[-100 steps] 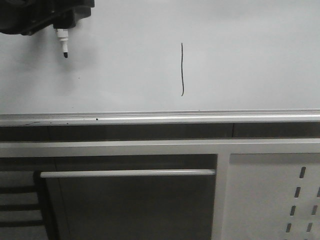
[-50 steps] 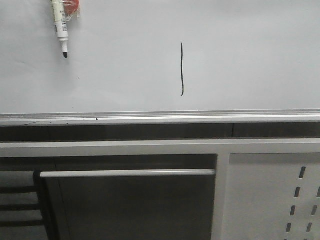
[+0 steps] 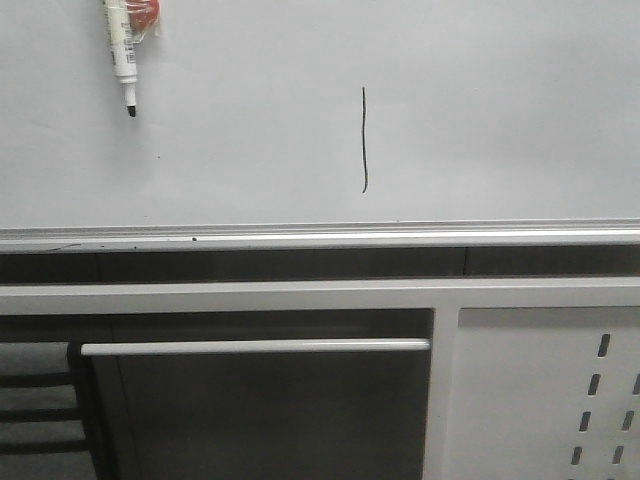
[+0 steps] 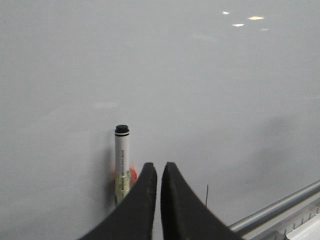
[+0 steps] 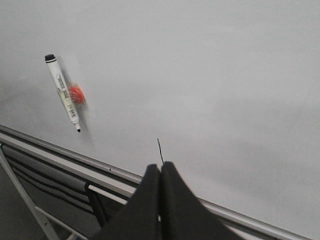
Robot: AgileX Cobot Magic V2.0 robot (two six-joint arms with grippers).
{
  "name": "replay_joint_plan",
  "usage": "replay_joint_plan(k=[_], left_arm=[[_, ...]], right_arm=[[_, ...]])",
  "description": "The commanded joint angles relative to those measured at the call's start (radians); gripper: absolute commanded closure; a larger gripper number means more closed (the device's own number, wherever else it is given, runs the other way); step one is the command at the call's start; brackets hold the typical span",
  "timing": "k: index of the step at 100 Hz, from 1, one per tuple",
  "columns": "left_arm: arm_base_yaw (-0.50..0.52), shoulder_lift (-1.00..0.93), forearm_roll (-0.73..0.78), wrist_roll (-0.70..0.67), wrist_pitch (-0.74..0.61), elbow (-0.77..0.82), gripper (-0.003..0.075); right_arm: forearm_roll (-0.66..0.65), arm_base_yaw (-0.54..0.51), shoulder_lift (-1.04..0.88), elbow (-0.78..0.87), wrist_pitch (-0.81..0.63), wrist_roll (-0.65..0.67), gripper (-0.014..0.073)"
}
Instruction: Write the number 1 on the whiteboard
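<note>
The number 1 [image 3: 364, 140] is a thin black vertical stroke on the whiteboard [image 3: 500, 120], near its middle. A white marker pen [image 3: 122, 55] hangs tip down at the board's upper left, beside a red magnet [image 3: 146, 14]. Neither gripper shows in the front view. In the left wrist view my left gripper [image 4: 158, 167] is empty, its jaws almost together, just off the board beside the marker [image 4: 121, 160]. In the right wrist view my right gripper [image 5: 160, 167] is shut and empty, below the stroke [image 5: 159, 150], with the marker [image 5: 63, 95] off to one side.
A silver aluminium rail [image 3: 320, 236] runs along the board's lower edge. Below it are a grey frame with a horizontal bar [image 3: 250, 347], a grey perforated panel [image 3: 550, 390] at the lower right, and dark slats [image 3: 40, 410] at the lower left.
Earlier my left gripper was at the marker's top at the upper left. It has since pulled out of the front view, and the marker stays on the board.
</note>
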Motion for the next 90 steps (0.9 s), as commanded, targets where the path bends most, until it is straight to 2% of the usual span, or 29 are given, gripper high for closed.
replay_joint_plan(k=[1,17,26,33,90], left_arm=[[0.003,-0.047,0.003,0.006,0.001,0.006,0.0741],[0.003,-0.179,0.003,0.006,0.003,0.114,0.0741],[0.003,-0.249,-0.012,0.006,0.001,0.164,0.0741],[0.003,-0.287,-0.021,0.006,0.001,0.185,0.0741],[0.003,-0.304,-0.023,0.006,-0.006,0.194,0.0741]], right_arm=[[0.029,-0.007,-0.105,0.076,-0.086,-0.002,0.0657],[0.029,-0.007,-0.321,0.249,-0.099,-0.002,0.0657],[0.089,-0.007,-0.411,0.305,-0.126,-0.002,0.0657],[0.086,-0.007,-0.452,0.334,-0.146,-0.002,0.0657],[0.088,-0.007,-0.463,0.369,-0.15,-0.002,0.0657]])
